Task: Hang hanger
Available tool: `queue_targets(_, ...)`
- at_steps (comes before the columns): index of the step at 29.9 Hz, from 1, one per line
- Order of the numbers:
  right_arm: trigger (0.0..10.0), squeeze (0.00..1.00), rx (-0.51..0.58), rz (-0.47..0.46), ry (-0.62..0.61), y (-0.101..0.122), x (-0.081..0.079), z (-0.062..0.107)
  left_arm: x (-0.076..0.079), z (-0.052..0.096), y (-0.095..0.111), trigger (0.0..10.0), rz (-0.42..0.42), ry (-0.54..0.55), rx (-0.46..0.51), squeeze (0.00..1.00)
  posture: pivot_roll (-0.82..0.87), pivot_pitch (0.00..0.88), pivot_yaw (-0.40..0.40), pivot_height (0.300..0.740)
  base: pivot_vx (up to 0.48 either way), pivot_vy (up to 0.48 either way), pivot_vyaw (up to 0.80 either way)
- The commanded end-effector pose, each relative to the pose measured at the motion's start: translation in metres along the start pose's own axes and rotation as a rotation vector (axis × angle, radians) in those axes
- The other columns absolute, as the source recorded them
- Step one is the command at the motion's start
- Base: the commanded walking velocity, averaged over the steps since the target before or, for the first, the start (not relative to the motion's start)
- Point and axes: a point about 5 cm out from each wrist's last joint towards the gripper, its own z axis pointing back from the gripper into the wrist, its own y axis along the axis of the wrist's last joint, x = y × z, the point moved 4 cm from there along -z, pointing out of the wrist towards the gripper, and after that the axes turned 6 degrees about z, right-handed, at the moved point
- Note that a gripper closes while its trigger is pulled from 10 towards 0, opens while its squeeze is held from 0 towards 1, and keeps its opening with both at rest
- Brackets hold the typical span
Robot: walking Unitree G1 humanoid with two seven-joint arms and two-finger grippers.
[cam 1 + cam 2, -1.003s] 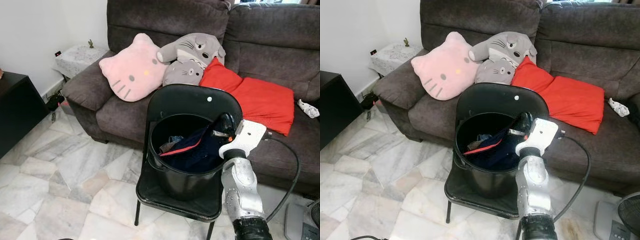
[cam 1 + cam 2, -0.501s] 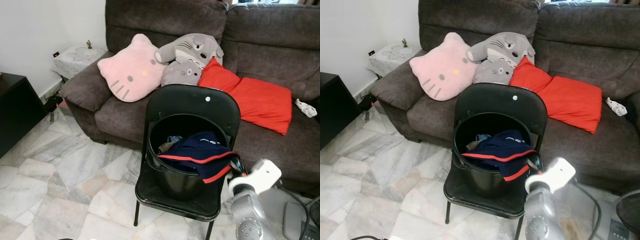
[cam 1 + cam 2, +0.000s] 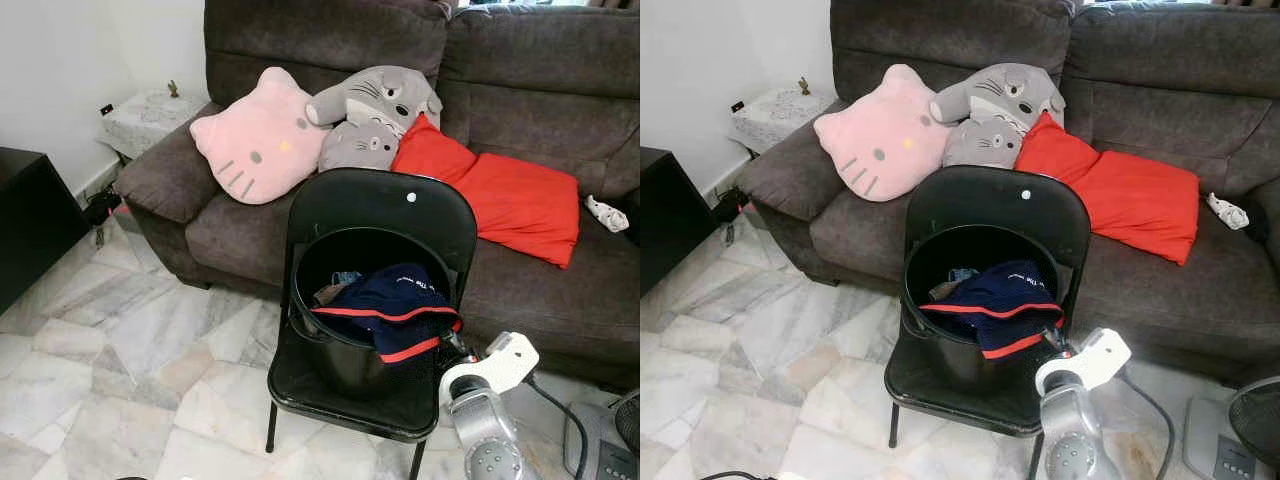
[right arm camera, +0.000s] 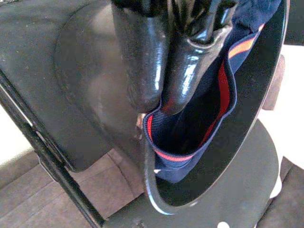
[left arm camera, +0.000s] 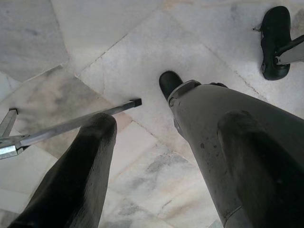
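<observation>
Marble-tiled floor [image 3: 120, 330]; black folding chair [image 3: 385, 215] carrying black plastic bucket [image 3: 350, 360] before dark grey fabric sofa [image 3: 540, 100]. Right hand [image 4: 159, 102] pinching navy red-trimmed garment [image 3: 395, 305] at the bucket's rim.

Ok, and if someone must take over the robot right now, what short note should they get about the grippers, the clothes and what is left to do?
Right gripper: shut on the hem of the navy shirt, low beside the chair.
Left gripper: open, holding nothing, pointing down at the marble floor.
Things: the shirt lies partly in the black bucket on the chair seat, with its red-trimmed edge draped over the bucket rim toward the right gripper. More clothes lie under it in the bucket.
Done: shirt gripped and partly out.
Left: lift the shirt fully out, then hang it. Nothing is hung yet.
</observation>
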Motion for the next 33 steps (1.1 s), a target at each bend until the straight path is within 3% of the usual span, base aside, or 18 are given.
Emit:
queue_targets(1,10.0,0.95,-0.022,0.022,-0.003,-0.008,0.001,0.001,-0.003,0.001,-0.011,10.0,-0.013,0.007,-0.041,0.0,-0.11,0.102,0.04,0.74,0.0,0.0,0.0)
queue_targets(3,10.0,0.91,-0.026,0.031,-0.008,-0.009,0.003,0.001,-0.003,0.001,-0.011,10.0,-0.013,0.007,-0.041,0.0,-0.11,0.1,0.038,0.74,0.0,0.0,0.0)
queue_targets(5,10.0,0.61,-0.028,0.03,-0.01,-0.009,0.004,0.001,-0.003,0.001,-0.011,10.0,-0.013,0.007,-0.042,0.0,-0.11,0.1,0.038,0.74,0.0,0.0,0.0)
queue_targets(6,10.0,0.0,-0.028,0.03,-0.012,-0.01,0.005,0.0,-0.003,0.001,-0.011,10.0,-0.013,0.006,-0.042,0.0,-0.11,0.099,0.038,0.74,0.0,0.0,0.0)
queue_targets(11,10.0,0.0,-0.03,0.027,-0.015,-0.011,0.007,0.0,-0.003,0.001,-0.012,10.0,-0.014,0.007,-0.042,0.0,-0.11,0.097,0.037,0.74,0.0,0.0,0.0)
queue_targets(12,10.0,0.22,-0.029,0.029,-0.014,-0.011,0.007,0.0,-0.003,0.001,-0.011,10.0,-0.015,0.008,-0.042,0.0,-0.11,0.097,0.037,0.74,0.0,0.0,0.0)
queue_targets(13,10.0,1.0,-0.028,0.03,-0.013,-0.012,0.007,0.001,-0.003,0.001,-0.012,10.0,-0.015,0.008,-0.042,0.0,-0.11,0.096,0.038,0.74,0.0,0.0,0.0)
queue_targets(17,10.0,1.0,-0.019,0.024,-0.026,-0.012,0.009,0.001,-0.003,0.001,-0.012,10.0,-0.016,0.008,-0.041,0.0,-0.11,0.093,0.039,0.74,0.0,0.0,0.0)
queue_targets(18,10.0,0.33,-0.002,0.018,-0.038,-0.009,0.011,0.001,-0.003,0.001,-0.012,10.0,-0.018,0.008,-0.041,0.0,-0.11,0.092,0.04,0.74,0.0,0.0,0.0)
queue_targets(19,10.0,0.33,-0.002,0.018,-0.038,-0.009,0.011,0.001,-0.003,0.001,-0.012,10.0,-0.018,0.008,-0.041,0.0,-0.11,0.092,0.04,0.74,0.0,0.0,0.0)
queue_targets(20,10.0,0.0,0.004,0.017,-0.04,-0.008,0.011,0.001,-0.004,0.001,-0.012,10.0,-0.018,0.008,-0.041,0.0,-0.11,0.091,0.04,0.74,0.0,0.0,0.0)
queue_targets(23,10.0,0.0,0.058,0.009,-0.048,0.004,0.013,0.0,-0.004,0.001,-0.012,10.0,-0.019,0.009,-0.041,0.0,-0.11,0.09,0.04,0.74,0.0,0.0,0.0)
queue_targets(33,10.0,0.0,0.085,0.042,-0.067,0.013,0.016,-0.001,-0.004,0.001,-0.011,10.0,-0.019,0.01,-0.041,0.0,-0.11,0.095,0.04,0.74,0.0,0.0,0.0)
